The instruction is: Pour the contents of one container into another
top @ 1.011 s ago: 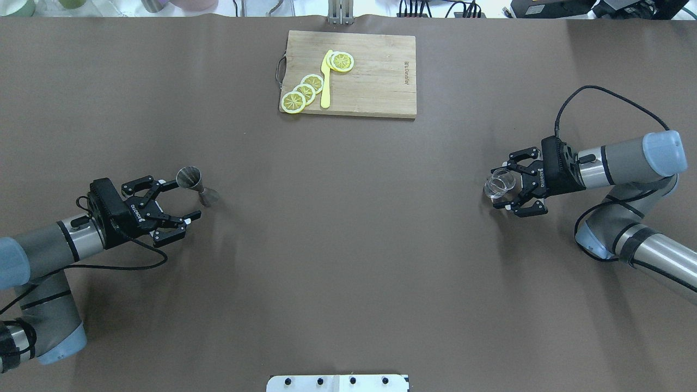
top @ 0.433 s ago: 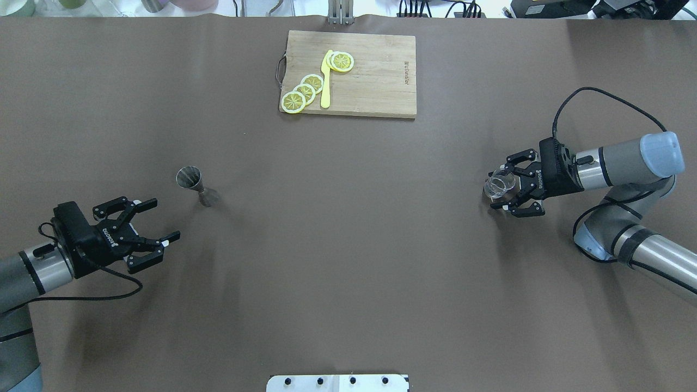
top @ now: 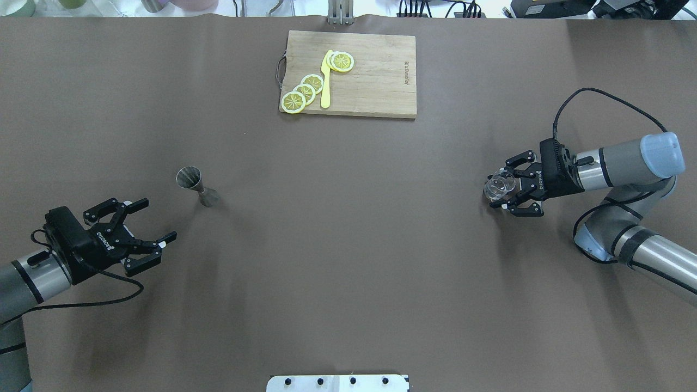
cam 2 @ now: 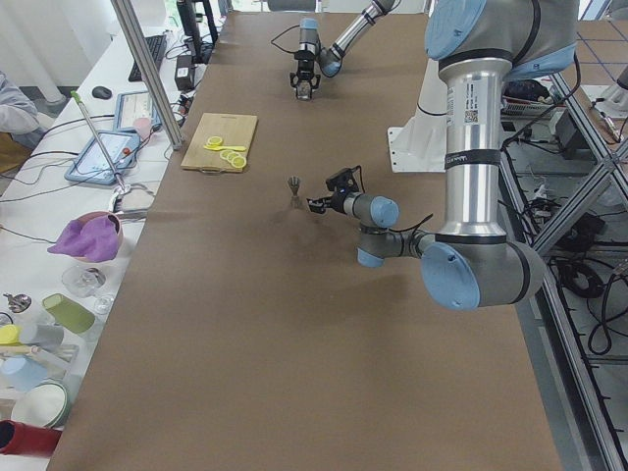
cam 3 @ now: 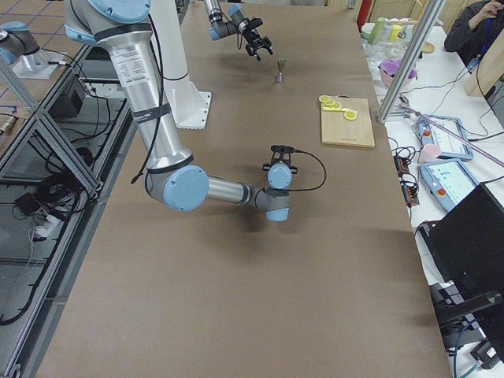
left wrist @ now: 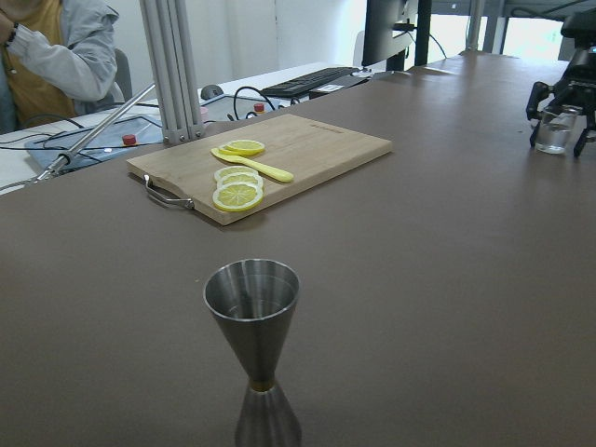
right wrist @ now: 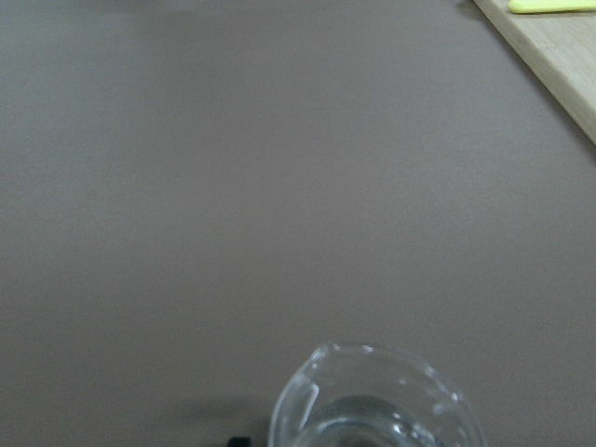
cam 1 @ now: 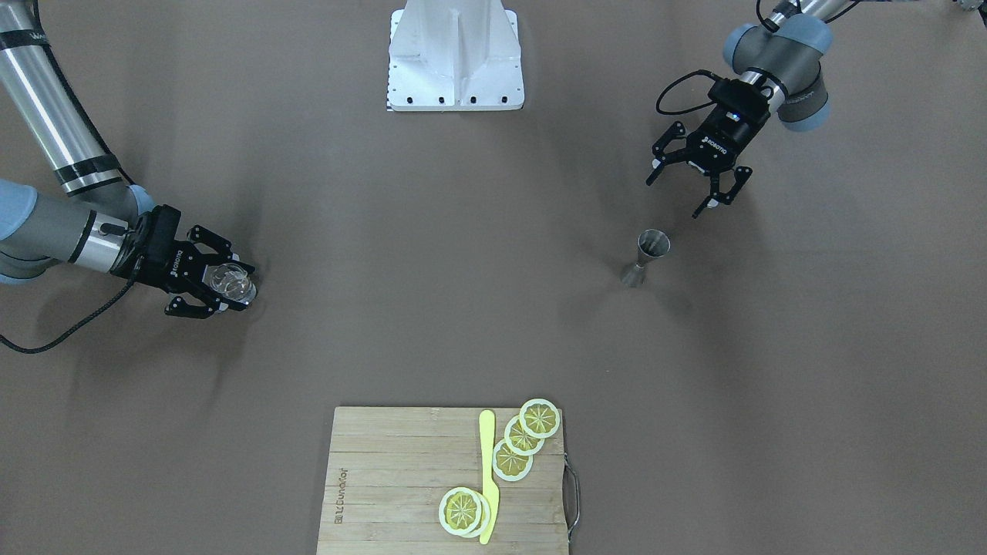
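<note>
A steel jigger (top: pixel 197 189) stands upright and alone on the brown table, left of centre; the left wrist view has the jigger (left wrist: pixel 253 345) close in front. My left gripper (top: pixel 157 220) is open and empty, a short way nearer the robot than the jigger; across the table this left gripper (cam 1: pixel 678 196) shows clear of the jigger (cam 1: pixel 646 258). At the right, a small clear glass (top: pixel 500 188) with a little liquid sits low at the table, and my right gripper (top: pixel 501 190) is closing on it, one finger on each side. The glass (right wrist: pixel 377 410) fills the bottom of the right wrist view.
At the far middle lies a wooden cutting board (top: pixel 375 76) with lemon slices (top: pixel 305 90) and a yellow knife (top: pixel 325 81). The robot's white base plate (cam 1: pixel 455 54) is at the near edge. A seated person (left wrist: pixel 47 47) is beyond the table's far side.
My left gripper has drawn back from the jigger toward the robot, staying open. The right gripper and glass have stayed at the same height.
</note>
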Motion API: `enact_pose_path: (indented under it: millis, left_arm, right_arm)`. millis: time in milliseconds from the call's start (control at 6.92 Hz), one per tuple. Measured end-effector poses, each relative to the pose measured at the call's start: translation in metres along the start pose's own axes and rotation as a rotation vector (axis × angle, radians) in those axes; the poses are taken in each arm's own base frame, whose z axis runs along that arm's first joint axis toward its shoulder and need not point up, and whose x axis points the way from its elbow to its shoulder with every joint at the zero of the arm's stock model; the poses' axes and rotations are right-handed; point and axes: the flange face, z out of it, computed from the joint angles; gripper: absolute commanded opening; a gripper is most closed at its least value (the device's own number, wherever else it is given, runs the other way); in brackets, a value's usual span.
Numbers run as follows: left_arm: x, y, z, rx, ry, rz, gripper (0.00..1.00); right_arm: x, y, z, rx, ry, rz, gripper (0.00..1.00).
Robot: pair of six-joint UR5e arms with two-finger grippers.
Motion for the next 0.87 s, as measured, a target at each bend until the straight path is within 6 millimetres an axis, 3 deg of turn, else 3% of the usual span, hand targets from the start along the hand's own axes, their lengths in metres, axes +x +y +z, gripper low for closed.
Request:
enact_pose_path:
  millis: [433,578,867]
  left_arm:
    - [0.035,0.004,0.033,-0.007,-0.181,-0.082,0.96]
    - [0.041,0.005,0.038,-0.017,-0.205,-0.089,0.97]
    - [0.066,0.019,0.046,-0.048,-0.276,-0.104,0.96]
  right_arm:
    - [0.004,-0.003,-0.008,0.005,-0.01,0.006,0.2]
    - [0.009,-0.006,-0.016,0.009,-0.009,0.01,0.05]
    - [0.02,-0.01,-0.033,0.013,-0.003,0.022,0.0]
